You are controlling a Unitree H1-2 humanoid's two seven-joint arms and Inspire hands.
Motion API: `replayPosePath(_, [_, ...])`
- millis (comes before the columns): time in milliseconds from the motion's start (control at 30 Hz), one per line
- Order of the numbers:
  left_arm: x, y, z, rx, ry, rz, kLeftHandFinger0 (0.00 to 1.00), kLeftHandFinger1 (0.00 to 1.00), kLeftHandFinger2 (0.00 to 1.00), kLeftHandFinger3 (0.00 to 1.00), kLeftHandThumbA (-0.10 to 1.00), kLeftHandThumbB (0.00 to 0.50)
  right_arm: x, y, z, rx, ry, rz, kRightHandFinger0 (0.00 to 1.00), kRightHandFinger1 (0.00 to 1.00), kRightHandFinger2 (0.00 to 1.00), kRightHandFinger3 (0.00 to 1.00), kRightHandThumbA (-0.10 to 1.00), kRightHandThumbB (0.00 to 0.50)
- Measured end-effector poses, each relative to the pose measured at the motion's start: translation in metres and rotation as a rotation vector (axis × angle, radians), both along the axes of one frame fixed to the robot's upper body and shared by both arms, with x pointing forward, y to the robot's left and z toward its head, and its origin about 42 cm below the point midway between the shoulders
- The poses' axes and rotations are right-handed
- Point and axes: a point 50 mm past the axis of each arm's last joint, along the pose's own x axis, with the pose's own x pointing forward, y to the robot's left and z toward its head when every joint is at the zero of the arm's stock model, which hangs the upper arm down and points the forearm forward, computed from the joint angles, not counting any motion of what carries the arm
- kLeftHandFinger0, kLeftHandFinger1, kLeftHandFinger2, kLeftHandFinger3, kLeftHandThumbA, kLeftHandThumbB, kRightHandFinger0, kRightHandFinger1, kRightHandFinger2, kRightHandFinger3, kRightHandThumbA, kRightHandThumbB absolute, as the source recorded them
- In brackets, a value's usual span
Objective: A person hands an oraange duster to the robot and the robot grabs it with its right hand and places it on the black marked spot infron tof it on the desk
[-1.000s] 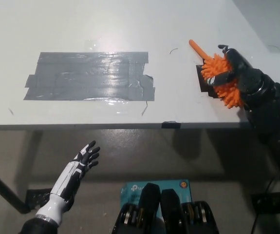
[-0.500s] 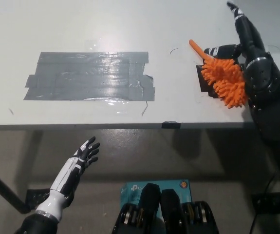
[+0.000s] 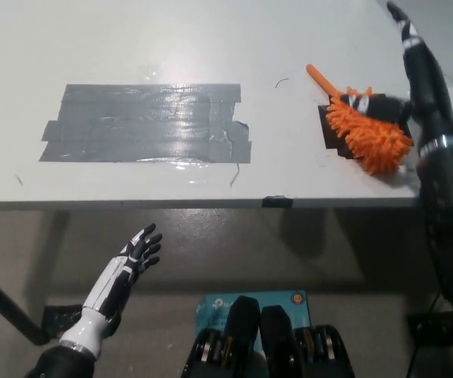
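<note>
Fluffy orange duster [image 3: 368, 134]; glossy grey tape [image 3: 147, 124]; smooth white desk [image 3: 92, 39].

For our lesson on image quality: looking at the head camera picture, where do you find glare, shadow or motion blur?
Head view: overhead light glares off the shiny grey tape patch on the white desk; the black right hand by the fluffy orange duster is smeared by motion blur; the floor under the desk lies in shadow; the white left hand below the desk looks sharp.
</note>
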Motion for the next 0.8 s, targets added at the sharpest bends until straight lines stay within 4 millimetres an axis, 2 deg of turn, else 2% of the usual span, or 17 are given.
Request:
replayPosePath(67, [0.0, 0.0, -0.002, 0.0, 0.007, 0.001, 1.0, 1.0, 1.0, 1.0, 0.95, 0.275, -0.015, -0.003, -0.012, 0.01, 0.01, 0.005, 1.0, 1.0, 1.0, 1.0, 0.97, 0.242])
replayPosePath(100, [0.0, 0.0, -0.003, 0.0, 0.01, 0.001, 1.0, 1.0, 1.0, 1.0, 0.95, 0.263, -0.03, -0.006, -0.022, 0.018, 0.014, 0.009, 1.0, 1.0, 1.0, 1.0, 0.96, 0.227])
replayPosePath(133, [0.0, 0.0, -0.003, 0.0, 0.012, 0.002, 1.0, 1.0, 1.0, 1.0, 0.95, 0.261, -0.036, -0.007, -0.027, 0.022, 0.019, 0.01, 1.0, 1.0, 1.0, 1.0, 0.95, 0.228])
replayPosePath(200, [-0.001, 0.0, -0.004, 0.0, 0.015, 0.002, 1.0, 1.0, 1.0, 1.0, 0.95, 0.269, -0.062, -0.013, -0.045, 0.035, 0.04, 0.014, 1.0, 1.0, 1.0, 1.0, 0.91, 0.177])
replayPosePath(267, [-0.002, 0.001, -0.005, 0.001, 0.017, 0.002, 1.0, 1.0, 1.0, 1.0, 0.93, 0.262, -0.08, -0.016, -0.055, 0.049, 0.051, 0.019, 1.0, 1.0, 1.0, 1.0, 0.91, 0.174])
replayPosePath(300, [-0.002, 0.0, -0.005, 0.001, 0.019, 0.002, 1.0, 1.0, 1.0, 1.0, 0.93, 0.261, -0.096, -0.019, -0.066, 0.061, 0.069, 0.022, 1.0, 1.0, 1.0, 1.0, 0.9, 0.169])
replayPosePath(333, [-0.003, 0.0, -0.006, 0.001, 0.021, 0.002, 1.0, 1.0, 1.0, 1.0, 0.93, 0.25, -0.106, -0.02, -0.07, 0.07, 0.073, 0.027, 1.0, 1.0, 1.0, 1.0, 0.79, 0.153])
replayPosePath(367, [-0.004, 0.0, -0.007, 0.001, 0.023, 0.001, 1.0, 1.0, 1.0, 1.0, 0.93, 0.25, -0.119, -0.022, -0.076, 0.08, 0.081, 0.031, 1.0, 1.0, 1.0, 1.0, 0.79, 0.153])
replayPosePath(433, [-0.009, 0.0, -0.01, 0.002, 0.032, 0.0, 1.0, 1.0, 1.0, 1.0, 0.92, 0.241, -0.151, -0.023, -0.089, 0.112, 0.097, 0.056, 1.0, 1.0, 1.0, 1.0, 0.88, 0.178])
replayPosePath(500, [-0.017, 0.001, -0.016, 0.004, 0.049, 0.002, 1.0, 1.0, 1.0, 1.0, 0.91, 0.24, -0.176, -0.021, -0.106, 0.148, 0.131, 0.083, 1.0, 1.0, 1.0, 1.0, 0.88, 0.184])
replayPosePath(633, [-0.022, -0.002, -0.02, 0.005, 0.063, -0.006, 1.0, 1.0, 1.0, 1.0, 0.88, 0.233, -0.184, -0.014, -0.13, 0.187, 0.185, 0.108, 1.0, 1.0, 1.0, 1.0, 0.81, 0.16])
replayPosePath(800, [-0.023, -0.003, -0.018, 0.004, 0.055, -0.008, 1.0, 1.0, 1.0, 1.0, 0.87, 0.23, -0.175, -0.004, -0.159, 0.21, 0.25, 0.148, 1.0, 1.0, 1.0, 1.0, 0.82, 0.156])
